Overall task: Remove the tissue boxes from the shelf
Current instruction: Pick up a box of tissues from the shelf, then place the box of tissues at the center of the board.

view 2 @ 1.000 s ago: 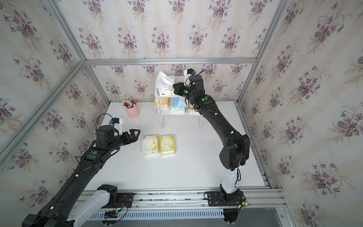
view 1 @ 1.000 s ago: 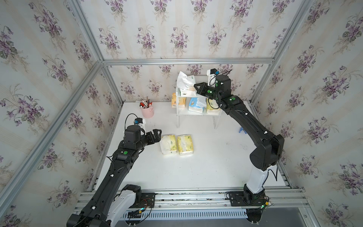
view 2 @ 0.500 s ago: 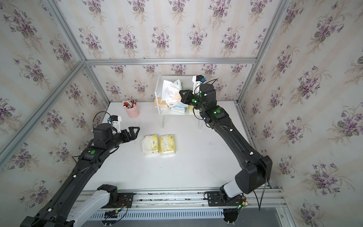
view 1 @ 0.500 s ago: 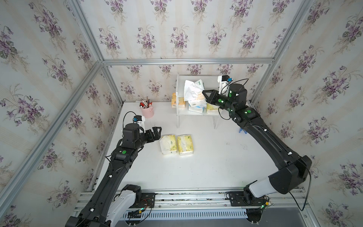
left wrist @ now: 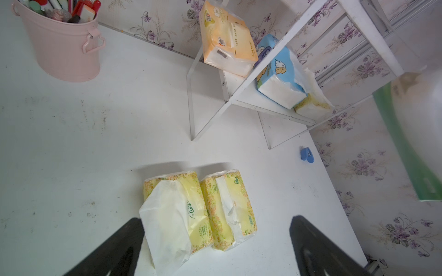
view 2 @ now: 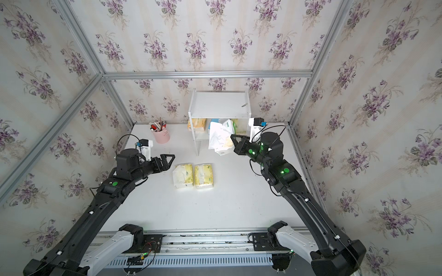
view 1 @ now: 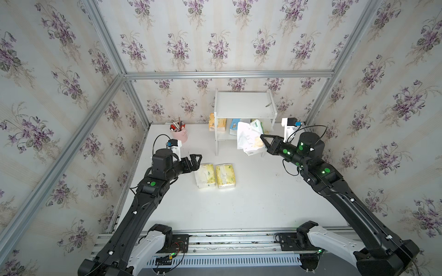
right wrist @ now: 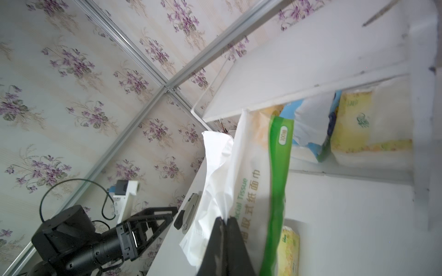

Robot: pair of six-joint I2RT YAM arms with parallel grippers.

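Where the shelf (view 1: pixel 244 104) stands against the back wall on the counter (view 1: pixel 239 210), its lower tier is the fuller container.

Shelf, lower tier: three tissue boxes, all soft wrapped packs.
- orange pack (view 1: pixel 216 121), at the end nearest the cup
- light blue pack (left wrist: pixel 277 74), in the middle, wrapper torn open
- shelved yellow pack (right wrist: pixel 366 133), at the other end, touching the blue one

Pink cup (view 1: pixel 179 135): one, upright on the counter near the shelf. It is filled with pens and markers standing on end, several of them red; their number cannot be told.

Counter, loose items:
- left counter pack (view 1: pixel 204 175), yellow-and-white, with a white tissue pulled out over its top
- right counter pack (view 1: pixel 225 175), yellow-and-white, lying alongside it with their long sides touching
- small blue clip (left wrist: pixel 306 155), one, near the shelf's foot on the right

Held item: white-and-green pack (view 1: pixel 248 138), one, hanging in front of the lower tier, off the boards, with a crumpled tissue sticking out.

Right hand (right wrist: pixel 224 218): fingers pressed together, pinching the wrapper at that pack's edge.

Left hand (view 1: pixel 197 161): fingers spread wide, gripping nothing, well above the counter just beside the left counter pack.

Tally: six packs, of which three are on the shelf, two on the counter and one held. One shelf, one cup, one clip.
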